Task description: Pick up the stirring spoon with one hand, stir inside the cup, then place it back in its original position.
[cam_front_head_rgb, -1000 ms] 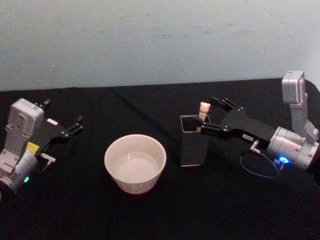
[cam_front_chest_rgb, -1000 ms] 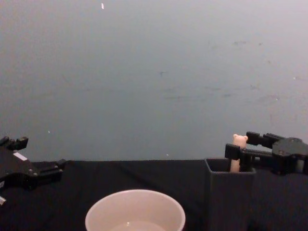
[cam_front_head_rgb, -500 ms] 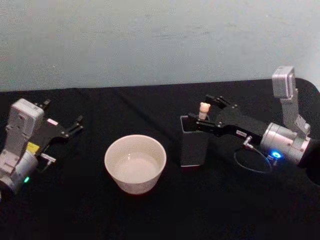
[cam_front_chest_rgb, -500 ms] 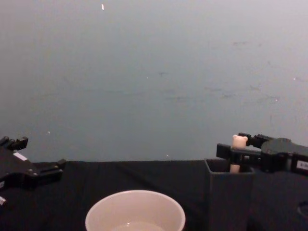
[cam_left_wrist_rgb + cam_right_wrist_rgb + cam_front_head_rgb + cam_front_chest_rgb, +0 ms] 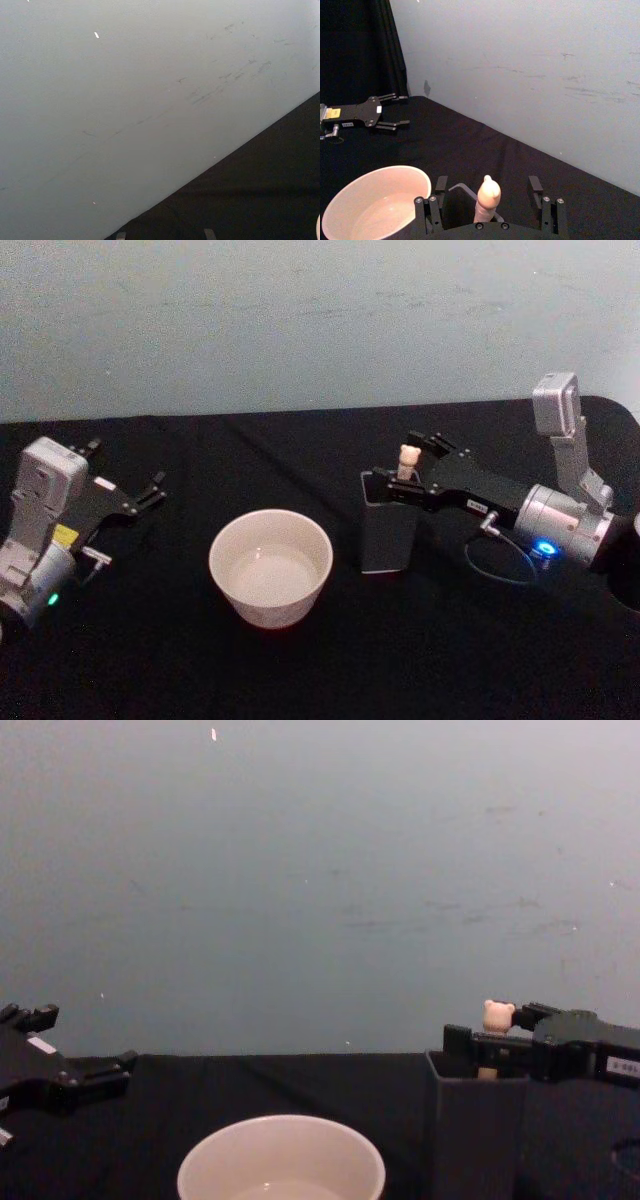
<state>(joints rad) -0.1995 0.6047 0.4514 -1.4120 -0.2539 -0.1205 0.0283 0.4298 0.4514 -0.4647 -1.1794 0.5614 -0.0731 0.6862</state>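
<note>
On a black-draped surface, the right tool reaches over the dark grey square holder, which stands right of centre. Its 2 jaws are spread wide either side of the stirring spoon, gripping nothing, apparently lined up to close on the bear-topped handle. The spoon stands in the holder. The cream cup sits beside it. The left tool lies parked near the left edge, jaws apart and empty.

Lab-style test bench: black-draped table, bare pale wall.

The stirring spoon shows cream, the holder dark grey, the cup cream-beige, the tablecloth seemingly black.
</note>
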